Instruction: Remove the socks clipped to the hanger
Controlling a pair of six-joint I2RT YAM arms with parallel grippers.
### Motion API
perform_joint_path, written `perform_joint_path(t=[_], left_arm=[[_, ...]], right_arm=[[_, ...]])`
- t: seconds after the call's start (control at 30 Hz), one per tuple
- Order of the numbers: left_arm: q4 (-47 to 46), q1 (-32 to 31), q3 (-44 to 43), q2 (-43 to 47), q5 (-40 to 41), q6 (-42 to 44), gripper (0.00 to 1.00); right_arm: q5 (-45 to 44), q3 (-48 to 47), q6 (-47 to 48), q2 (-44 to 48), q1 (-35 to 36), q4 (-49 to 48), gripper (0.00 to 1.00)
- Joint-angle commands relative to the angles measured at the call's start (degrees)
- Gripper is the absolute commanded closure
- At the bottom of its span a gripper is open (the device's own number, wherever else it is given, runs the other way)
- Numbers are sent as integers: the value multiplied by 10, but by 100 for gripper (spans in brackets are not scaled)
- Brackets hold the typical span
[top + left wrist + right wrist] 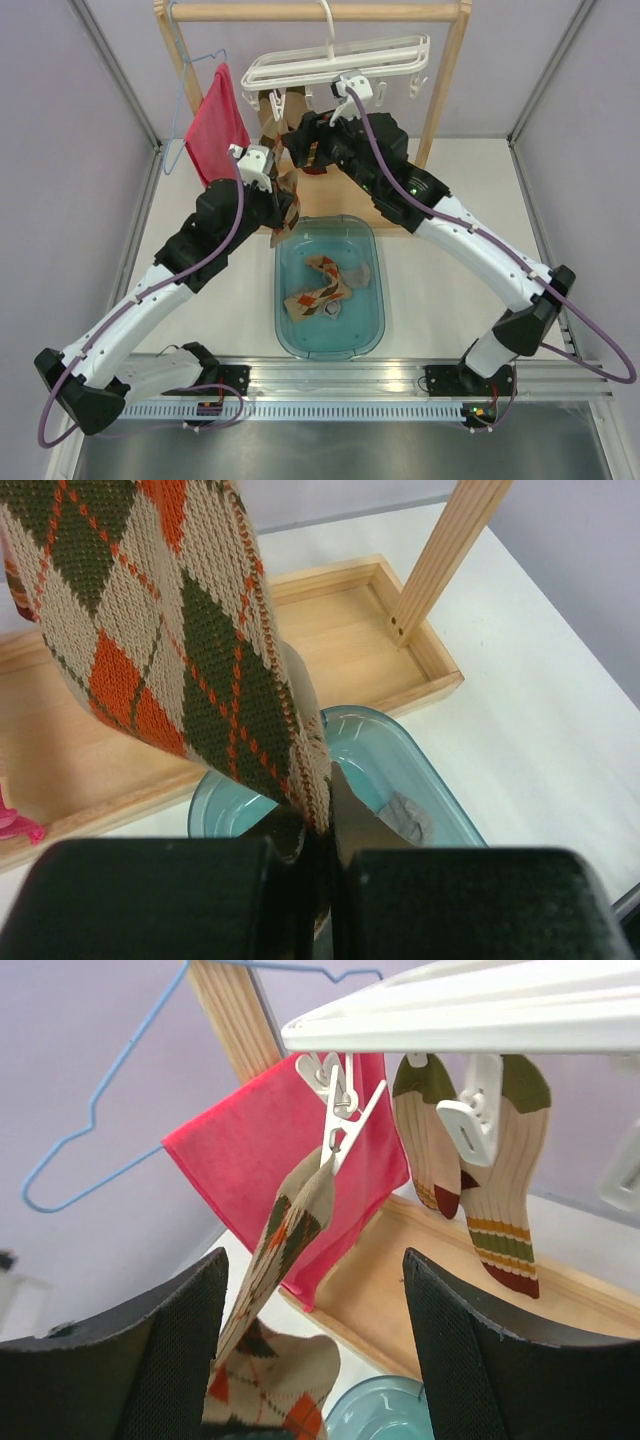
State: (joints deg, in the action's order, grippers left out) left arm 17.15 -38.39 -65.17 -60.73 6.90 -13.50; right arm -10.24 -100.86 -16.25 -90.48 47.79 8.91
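The white frame hanger [335,62] hangs from the wooden rack's top bar; it also shows in the right wrist view [470,1005]. An argyle sock [290,1235] hangs from one clip [338,1110]; striped socks [500,1180] hang from other clips. My left gripper [330,860] is shut on the argyle sock's [180,650] lower end, above the tub; it shows in the top view [282,215] too. My right gripper [315,1350] is open just below the clip, the sock between its fingers [470,1350]. In the top view my right gripper [300,140] is under the hanger.
A teal tub [330,290] below holds loose socks [322,290]. A red-pink cloth [215,125] hangs on a blue wire hanger [185,90] at the left. The rack's wooden base tray [350,630] and post [440,555] stand behind the tub.
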Motion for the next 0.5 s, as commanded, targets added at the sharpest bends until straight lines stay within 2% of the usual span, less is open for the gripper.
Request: perform_joint_path(t=[0.0,0.23,0.47], left_arm=[[-16,-4,7,21,-11,34,98],[-18,-4,11,15,-49,37,98],[-15,-4,14,22,-52,34,98]], right_arm=[[-2,-63,23,-42,3,30,25],[-4,-140,26,-115,5,31,25],[-19,-228,34,-174,5,52,25]])
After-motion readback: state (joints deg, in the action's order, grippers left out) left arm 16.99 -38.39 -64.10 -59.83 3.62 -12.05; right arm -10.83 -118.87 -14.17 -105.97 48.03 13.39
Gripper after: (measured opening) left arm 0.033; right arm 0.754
